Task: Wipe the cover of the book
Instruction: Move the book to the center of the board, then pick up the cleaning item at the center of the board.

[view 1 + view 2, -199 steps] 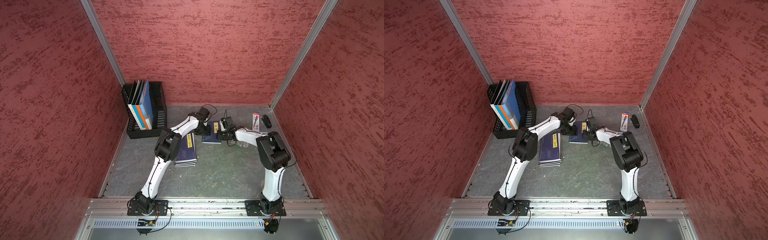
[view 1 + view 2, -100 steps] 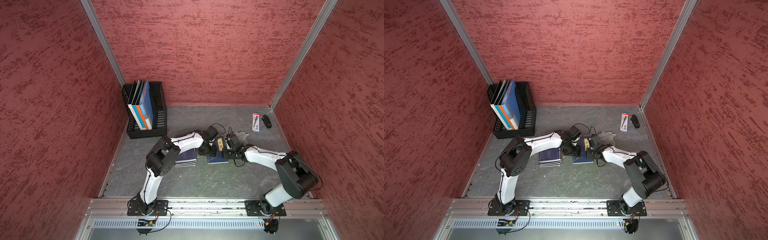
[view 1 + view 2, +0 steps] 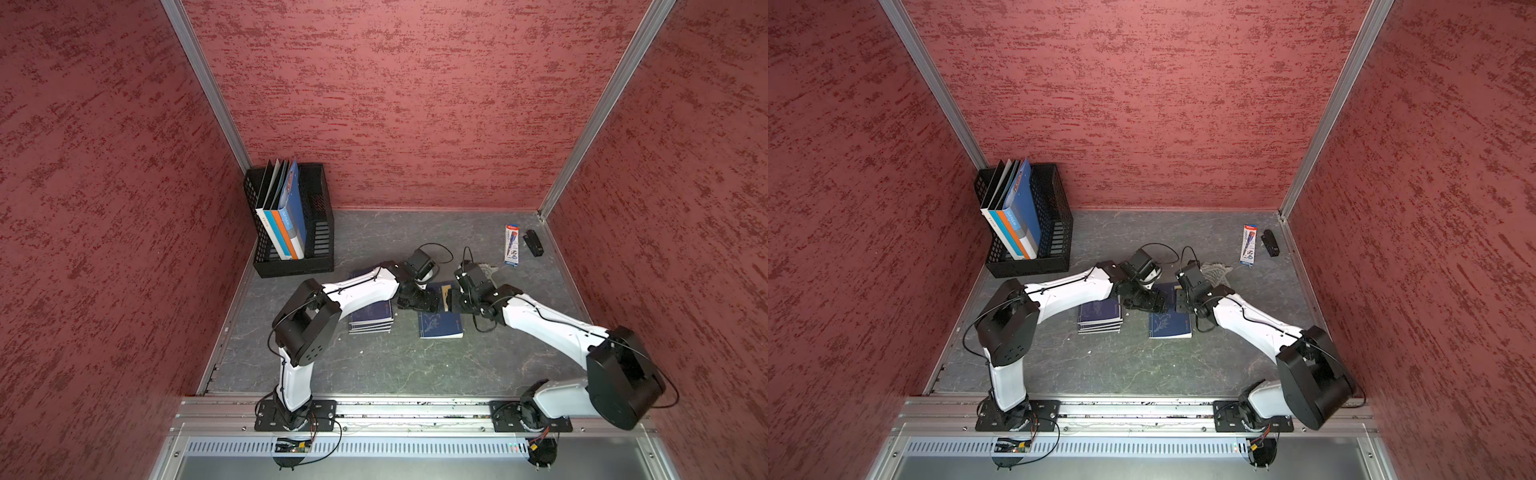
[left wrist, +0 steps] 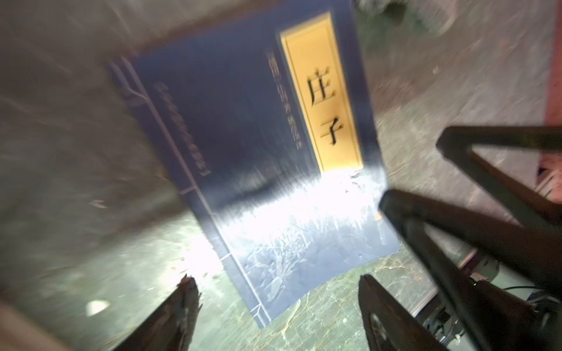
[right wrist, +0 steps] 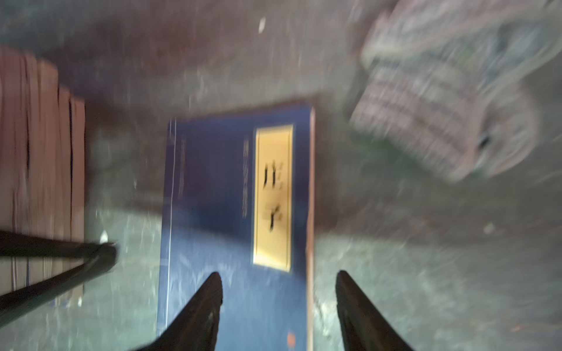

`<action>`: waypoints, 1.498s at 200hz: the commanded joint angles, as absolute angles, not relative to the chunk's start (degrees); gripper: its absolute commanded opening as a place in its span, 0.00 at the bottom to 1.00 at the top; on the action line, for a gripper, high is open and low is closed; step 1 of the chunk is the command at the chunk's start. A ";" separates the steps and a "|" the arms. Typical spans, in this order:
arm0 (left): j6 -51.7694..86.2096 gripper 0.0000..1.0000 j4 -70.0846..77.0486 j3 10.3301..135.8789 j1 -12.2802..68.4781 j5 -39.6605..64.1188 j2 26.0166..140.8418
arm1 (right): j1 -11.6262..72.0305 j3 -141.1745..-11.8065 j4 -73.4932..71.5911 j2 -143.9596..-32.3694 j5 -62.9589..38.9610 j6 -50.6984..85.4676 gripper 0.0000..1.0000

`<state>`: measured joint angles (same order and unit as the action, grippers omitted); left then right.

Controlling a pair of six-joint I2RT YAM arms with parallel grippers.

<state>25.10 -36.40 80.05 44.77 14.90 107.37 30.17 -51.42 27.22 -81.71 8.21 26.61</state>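
A dark blue book (image 3: pixel 440 325) (image 3: pixel 1170 326) with a yellow title label lies flat on the grey table, cover up. It shows large in the left wrist view (image 4: pixel 243 136) and lower in the right wrist view (image 5: pixel 213 197). My left gripper (image 3: pixel 428 305) (image 4: pixel 276 277) hovers over the book's far half, open, with nothing between its fingers. My right gripper (image 3: pixel 452 301) (image 5: pixel 279 273) faces it from the right, also open and empty, just above the book's right edge. A crumpled grey striped cloth (image 3: pixel 486 268) (image 5: pixel 441 106) lies behind the right wrist.
A stack of blue books (image 3: pixel 370 320) (image 3: pixel 1100 318) sits left of the book, under the left forearm. A black file basket (image 3: pixel 316 249) with folders stands at the back left. A pen packet (image 3: pixel 512 245) and a small black object (image 3: pixel 534 243) lie at the back right.
Both arms have drawn back from the rear of the table toward the front, bringing the book along. Both grippers have opened, and the book now rests free on the table.
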 commanded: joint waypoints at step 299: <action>19.04 0.96 -34.74 62.72 28.82 17.97 80.20 | 6.06 -64.06 22.48 -109.75 -2.31 10.64 0.24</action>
